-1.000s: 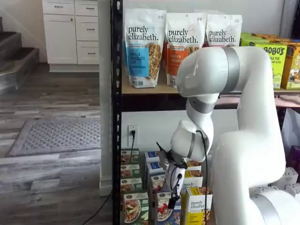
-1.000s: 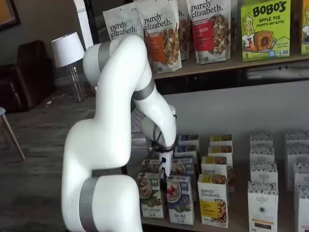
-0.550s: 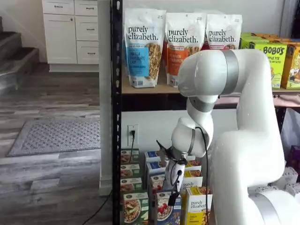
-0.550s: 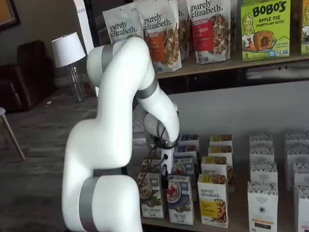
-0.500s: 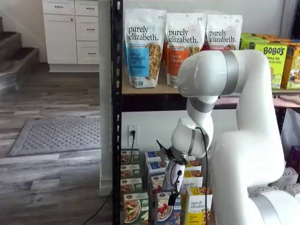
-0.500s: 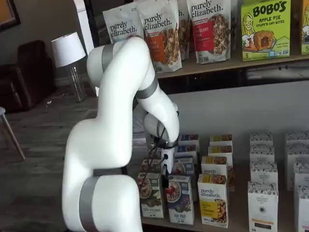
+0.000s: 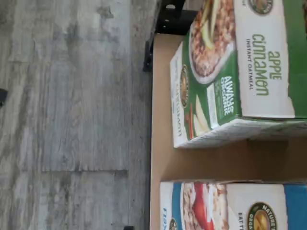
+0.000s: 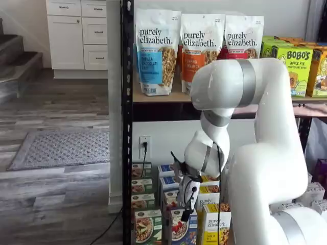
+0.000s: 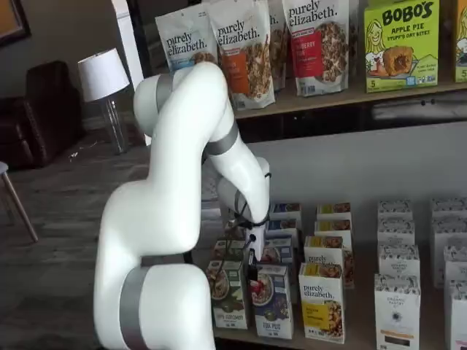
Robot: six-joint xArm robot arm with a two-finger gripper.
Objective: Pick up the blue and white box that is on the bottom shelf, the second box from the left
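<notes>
The blue and white box [image 8: 179, 228] stands at the front of its row on the bottom shelf [image 7: 160, 158], with berries on its face, and shows in both shelf views [image 9: 272, 300]. In the wrist view its white and blue top [image 7: 249, 203] lies beside the green apple cinnamon box [image 7: 235, 72]. My gripper [image 8: 186, 213] hangs just above the blue and white box's top, slightly toward the green box, and is seen side-on [image 9: 250, 271]. It stands open with nothing in it.
A green-fronted box [image 9: 227, 292] stands left of the target and a yellow-fronted one [image 9: 322, 302] to its right, each with more boxes behind. A black rack post [image 8: 126, 153] rises at the left. Granola bags [image 8: 156, 48] fill the upper shelf. White boxes [image 9: 398, 306] stand further right.
The arm's upper joints have swung a little to the left. The gripper has hardly shifted over the front boxes. The boxes have not moved.
</notes>
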